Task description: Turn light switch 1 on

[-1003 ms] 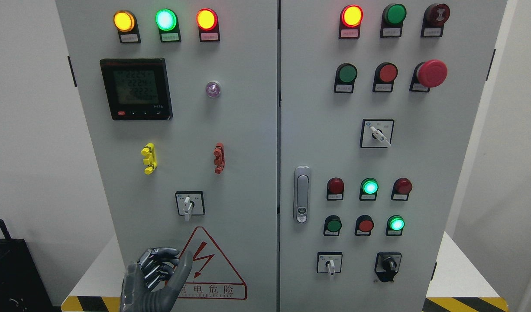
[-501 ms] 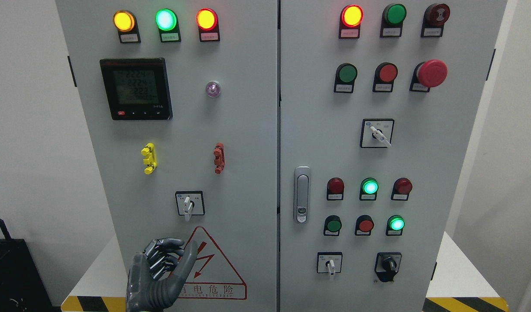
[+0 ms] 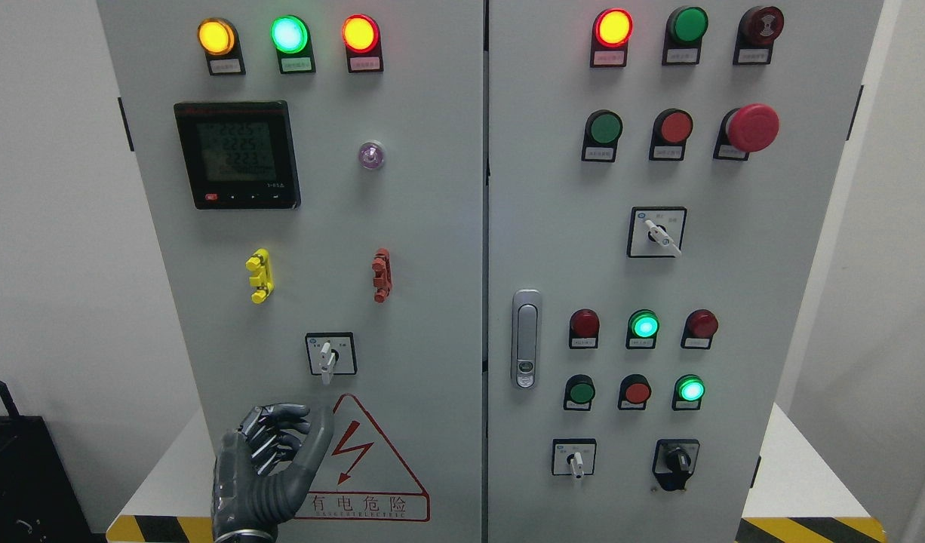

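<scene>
- While our left hand [image 3: 270, 471] rises from the bottom edge in front of the left cabinet door [image 3: 425, 226], its four fingers [image 3: 278, 430] are curled inward with the thumb raised beside them, and it holds nothing.
- We see the thumb tip overlapping the left edge of the red warning triangle [image 3: 364, 460], which sits just right of the hand.
- Below the hand and to either side, the white counter [image 3: 802, 467] carries the cabinet, with yellow-and-black striping along its front edge.
- Above the hand and slightly right, apart from the fingertips, we find a rotary selector switch [image 3: 330, 354] on a white square plate, its white lever pointing down; we cannot tell from any label that this is switch 1.
- Higher up above the hand, a yellow clip [image 3: 259, 275] and a red clip [image 3: 382, 275] sit on the door, with the black digital meter [image 3: 237, 154] above the yellow one.
- Farthest above the hand, three lamps glow in a row: amber lamp [image 3: 216, 36], green lamp [image 3: 289, 34], red lamp [image 3: 360, 33].
- Well to the right of the hand, the right cabinet door [image 3: 734, 264] bears the door handle [image 3: 526, 338], more lamps and buttons, a red mushroom button [image 3: 751, 127], and three further selector switches.
- Our right hand does not show.
</scene>
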`<action>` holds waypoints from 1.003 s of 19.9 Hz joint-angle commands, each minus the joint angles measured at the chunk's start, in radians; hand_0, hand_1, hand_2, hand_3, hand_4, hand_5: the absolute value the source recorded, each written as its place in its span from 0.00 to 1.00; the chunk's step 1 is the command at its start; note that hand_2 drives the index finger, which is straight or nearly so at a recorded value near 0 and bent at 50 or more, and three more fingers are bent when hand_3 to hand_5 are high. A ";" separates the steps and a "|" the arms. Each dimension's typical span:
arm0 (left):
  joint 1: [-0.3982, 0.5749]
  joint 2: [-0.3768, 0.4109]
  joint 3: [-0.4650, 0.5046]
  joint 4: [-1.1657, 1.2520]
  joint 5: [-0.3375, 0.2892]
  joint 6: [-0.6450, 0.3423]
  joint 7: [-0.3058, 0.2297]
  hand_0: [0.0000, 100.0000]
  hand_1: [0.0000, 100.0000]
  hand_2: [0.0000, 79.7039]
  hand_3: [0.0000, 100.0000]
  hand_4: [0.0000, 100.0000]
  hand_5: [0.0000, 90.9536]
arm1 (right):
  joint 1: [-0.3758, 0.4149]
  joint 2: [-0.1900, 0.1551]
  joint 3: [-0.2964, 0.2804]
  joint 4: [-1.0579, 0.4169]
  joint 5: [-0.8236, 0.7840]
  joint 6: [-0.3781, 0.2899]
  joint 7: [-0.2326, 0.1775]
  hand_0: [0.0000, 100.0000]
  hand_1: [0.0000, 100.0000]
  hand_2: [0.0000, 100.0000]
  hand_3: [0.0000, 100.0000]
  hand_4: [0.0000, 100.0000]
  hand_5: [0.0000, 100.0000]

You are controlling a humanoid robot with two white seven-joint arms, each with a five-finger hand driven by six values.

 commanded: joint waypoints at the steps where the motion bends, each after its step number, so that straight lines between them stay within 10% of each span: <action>1: -0.016 -0.010 -0.014 0.015 -0.001 0.002 0.001 0.13 0.66 0.62 0.68 0.79 0.73 | 0.000 0.000 0.000 0.000 0.000 0.000 -0.004 0.30 0.00 0.00 0.00 0.00 0.00; 20: -0.059 -0.016 -0.019 0.015 -0.001 0.044 0.004 0.14 0.66 0.62 0.73 0.81 0.77 | 0.000 0.000 0.000 0.000 0.000 0.000 -0.004 0.30 0.00 0.00 0.00 0.00 0.00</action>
